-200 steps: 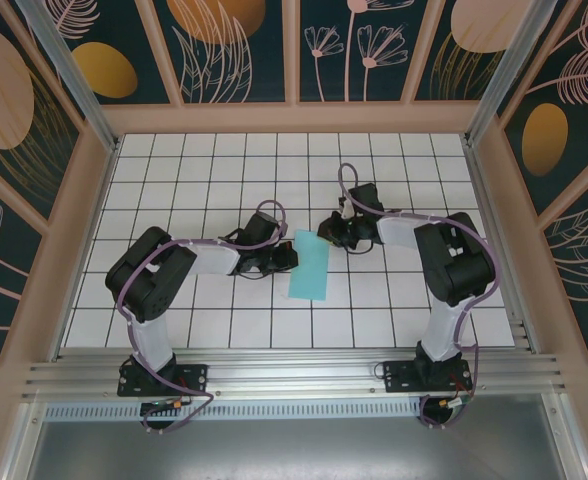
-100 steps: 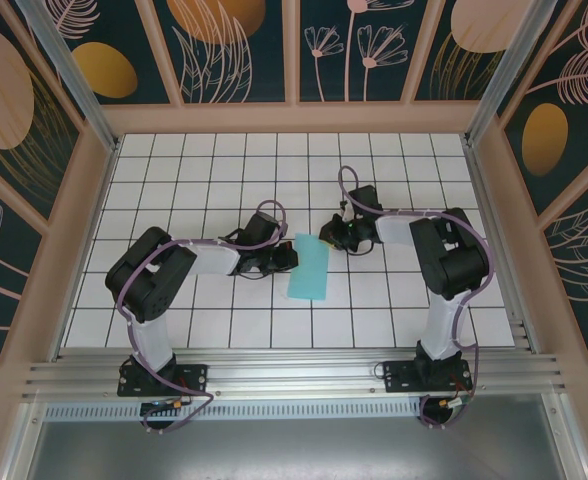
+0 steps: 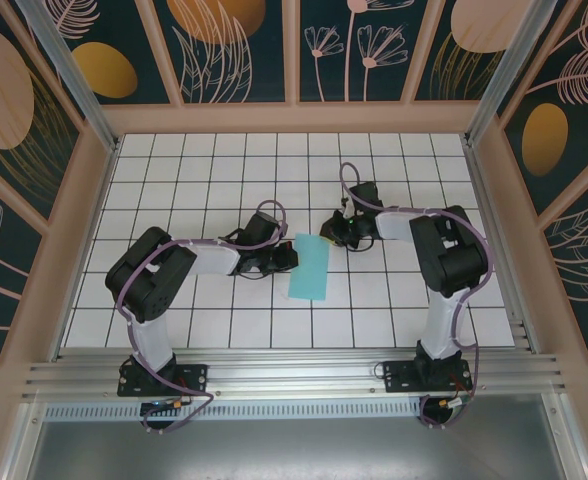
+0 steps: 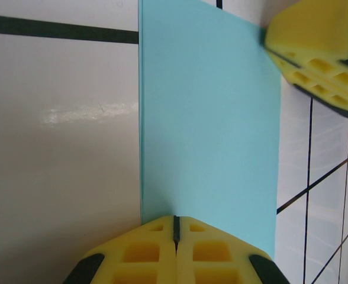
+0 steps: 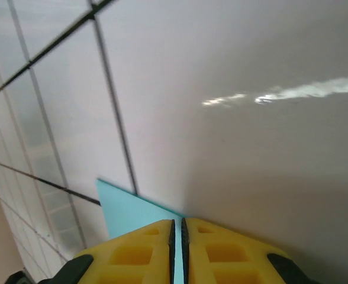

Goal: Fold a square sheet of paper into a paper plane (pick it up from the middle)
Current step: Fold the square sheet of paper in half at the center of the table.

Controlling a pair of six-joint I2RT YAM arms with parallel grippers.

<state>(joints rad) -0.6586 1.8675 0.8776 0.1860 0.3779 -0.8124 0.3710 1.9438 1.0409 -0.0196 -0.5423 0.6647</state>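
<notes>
The square sheet of paper (image 3: 309,270) lies flat near the middle of the counter, already doubled into a long narrow rectangle whose short ends face the far and near edges.

Your left gripper (image 3: 286,258) sits at the sheet's left long side. Its jaws are pressed together with their tips on that edge, and you cannot tell whether they pinch it. Your right gripper (image 3: 332,232) is at the far right corner, jaws slightly open, with turquoise showing in the gap in the right wrist view, so it does not plainly grip that corner.

Treat the paper as light, limp and slick on the tile — it will likely slide or buckle sooner than lift. Take it at an edge or corner and pin it elsewhere before you pull.
</notes>
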